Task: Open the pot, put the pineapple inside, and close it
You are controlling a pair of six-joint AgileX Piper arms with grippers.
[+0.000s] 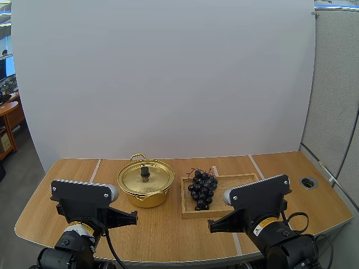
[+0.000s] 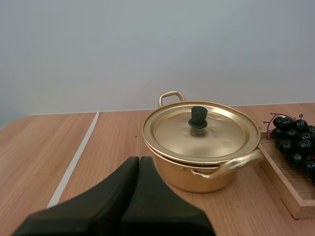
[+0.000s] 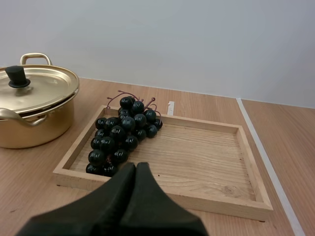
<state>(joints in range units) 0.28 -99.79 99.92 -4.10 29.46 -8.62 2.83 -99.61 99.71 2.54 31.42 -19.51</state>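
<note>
Nearest the arms' bases, the left gripper (image 2: pixel 139 162) is held low over the bare table (image 1: pixel 162 235), its two black fingers pressed together into one dark wedge with nothing between them. The right gripper (image 3: pixel 136 169) is held likewise, fingers closed together on nothing, just short of the near rim of the wooden tray (image 3: pixel 206 162). Both are kept back from the objects, so that each wrist camera is given a clear sight of what lies ahead of it.

Beyond the left gripper, the gold pot (image 2: pixel 197 172) is stood on the table, its lid (image 2: pixel 202 130) seated squarely on the rim with the black knob (image 2: pixel 198 117) upright at the centre. The knob is presented as the natural hold for lifting the lid; one side handle is turned toward the arms, the other away.

Just beside the pot, to its right, the tray is laid flat. A bunch of dark grapes (image 3: pixel 120 135) is lodged in the tray's end nearest the pot, the rest of its floor being bare wood. No pineapple is seen; the grapes are the only fruit present, and they lie outside the closed pot. The pot's contents are hidden by the lid.
</note>
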